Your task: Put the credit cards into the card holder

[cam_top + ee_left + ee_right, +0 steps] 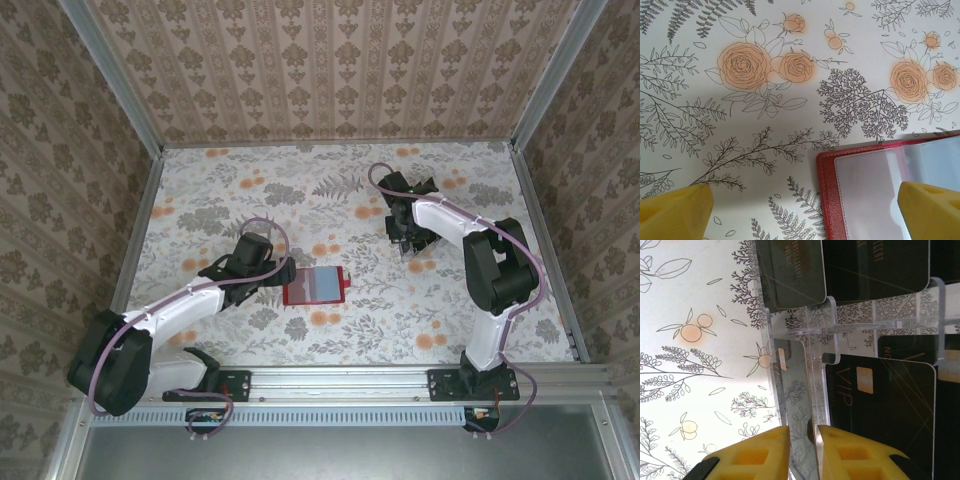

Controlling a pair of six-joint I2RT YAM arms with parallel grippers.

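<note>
The right tool [803,440] is hanging over the clear rack [850,322] at the far right of the floral-papered desk [300,190], where the black credit cards [880,410] are standing in their slots. Its yellow fingers are sitting a narrow gap apart on either side of one upright card [792,400], seen nearly edge-on. Whether the pads are already pinching it cannot be told.

Well apart from the rack, near the middle of the desk, the red card holder [317,285] is lying flat and opened out, its clear sleeves facing up and looking empty. The left tool [804,200] is hovering just beside the holder's left edge with its fingers spread wide, gripping nothing.

The step in hand appears to be picking a card from the rack, with no card yet in the holder. The next move is likely calling for a firm pinch, a straight lift out of the slot, and a carry across to the sleeves, while the left tool is well placed to steady the holder.
</note>
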